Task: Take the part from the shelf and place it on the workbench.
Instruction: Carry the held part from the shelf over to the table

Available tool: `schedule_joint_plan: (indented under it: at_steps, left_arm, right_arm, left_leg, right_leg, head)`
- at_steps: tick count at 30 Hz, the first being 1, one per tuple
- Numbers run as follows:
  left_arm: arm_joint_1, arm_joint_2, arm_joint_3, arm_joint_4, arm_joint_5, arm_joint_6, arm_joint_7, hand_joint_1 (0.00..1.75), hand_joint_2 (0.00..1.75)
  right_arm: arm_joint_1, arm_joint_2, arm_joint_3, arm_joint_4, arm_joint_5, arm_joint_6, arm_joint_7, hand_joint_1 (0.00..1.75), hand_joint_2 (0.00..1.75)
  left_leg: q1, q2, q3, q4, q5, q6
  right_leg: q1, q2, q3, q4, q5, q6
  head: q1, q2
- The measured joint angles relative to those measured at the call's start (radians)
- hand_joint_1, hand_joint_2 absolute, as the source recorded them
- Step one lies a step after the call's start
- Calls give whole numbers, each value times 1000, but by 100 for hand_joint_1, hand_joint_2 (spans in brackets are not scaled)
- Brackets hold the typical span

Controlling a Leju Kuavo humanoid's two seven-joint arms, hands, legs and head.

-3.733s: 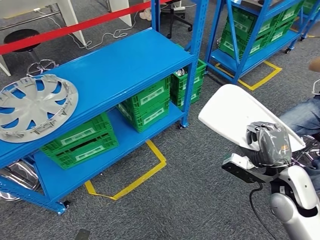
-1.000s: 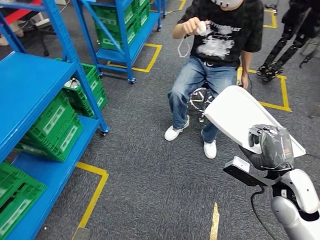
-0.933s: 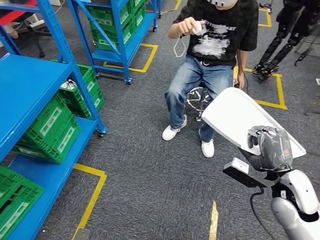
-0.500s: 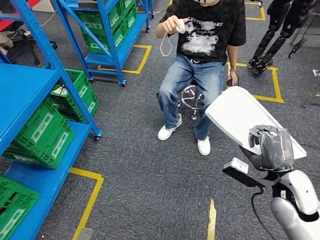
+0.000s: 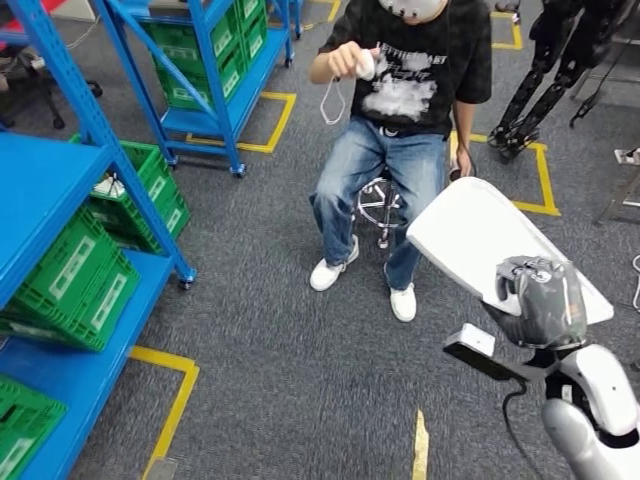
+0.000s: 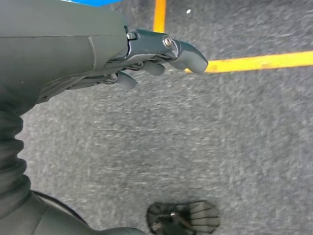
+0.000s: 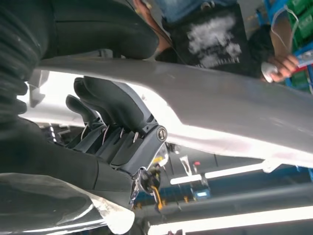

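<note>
Head view: part (white) over fingers.

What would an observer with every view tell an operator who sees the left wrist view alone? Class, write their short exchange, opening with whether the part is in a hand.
Operator: I see the left hand holding nothing, above grey carpet. Is the part held?
Observer: Yes. In the head view the right hand grips the white part at its near edge.
Operator: What is in front of the robot?
Observer: A person sits on a stool just beyond the part's far edge.
</note>
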Motion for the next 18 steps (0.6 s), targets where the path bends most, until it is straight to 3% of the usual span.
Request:
schedule_joint_plan:
  at_steps: [2,3,4,5,6,8,9,10,12,14,16,18]
  left_arm:
    - [0,-1,0,0,-1,-2,-1,0,175]
    - [2,-2,0,0,-2,-3,-2,0,175]
    - [3,-3,0,0,-3,-3,-2,0,175]
    - [4,-3,0,0,-3,-2,-2,0,175]
    - [4,-3,0,0,-3,2,0,0,175]
    - [2,-3,0,0,-3,20,6,0,175]
    - [1,-3,0,0,-3,32,13,0,175]
    - [0,-3,0,0,-3,43,18,0,175]
    - [-1,-3,0,0,-3,55,25,0,175]
    - [-4,-4,0,0,-3,58,28,0,175]
    - [-4,-5,0,0,-3,62,30,0,175]
    - [-2,-6,0,0,-3,68,34,0,175]
  right_arm:
    - [2,0,0,2,2,0,0,175,175]
    - [4,0,1,4,2,0,0,175,175]
    - [6,0,1,5,3,0,0,175,175]
    - [6,0,1,6,3,0,0,175,175]
    - [6,0,1,6,4,0,0,175,175]
    - [6,0,2,9,5,0,0,175,175]
    - [7,0,2,10,6,1,0,175,175]
    - [10,0,2,11,7,1,0,175,175]
    - [16,0,1,10,9,0,1,175,175]
    - [16,0,0,9,9,0,0,175,175]
    - [16,0,0,9,11,0,1,175,175]
    - [17,0,1,9,16,0,2,175,175]
  left_leg:
    - [1,0,17,0,-18,-1]
    - [3,0,28,0,-28,-4]
    - [5,0,42,0,-38,-7]
    - [8,0,59,1,-50,-12]
    - [11,0,75,1,-63,-18]
    - [13,0,97,7,-85,-31]
    - [12,0,98,9,-94,-38]
    - [11,1,97,12,-97,-44]
    - [10,1,81,41,-91,-54]
    - [11,1,27,136,-81,-61]
    - [11,1,-52,253,-120,-66]
    - [11,1,-108,309,-171,-66]
  right_leg:
    - [-6,-1,-89,113,-32,11]
    - [-9,-2,-119,135,-31,14]
    - [-12,-3,-131,123,-13,17]
    - [-14,-5,-125,76,24,20]
    - [-18,-9,-110,11,76,22]
    - [-16,-18,-85,-88,139,20]
    - [-14,-20,-82,-106,150,11]
    - [-11,-19,-82,-106,142,0]
    - [-13,-17,-75,-106,137,-15]
    - [-15,-15,-62,-108,124,-22]
    - [-13,-14,-46,-110,109,-31]
    - [-9,-11,-31,-110,96,-38]
  head:
    - [1,0]
    - [1,0]
    - [1,0]
    - [1,0]
    - [2,0]
    - [4,0]
    - [5,0]
    - [5,0]
    - [3,1]
    - [1,1]
    - [1,1]
    - [0,1]
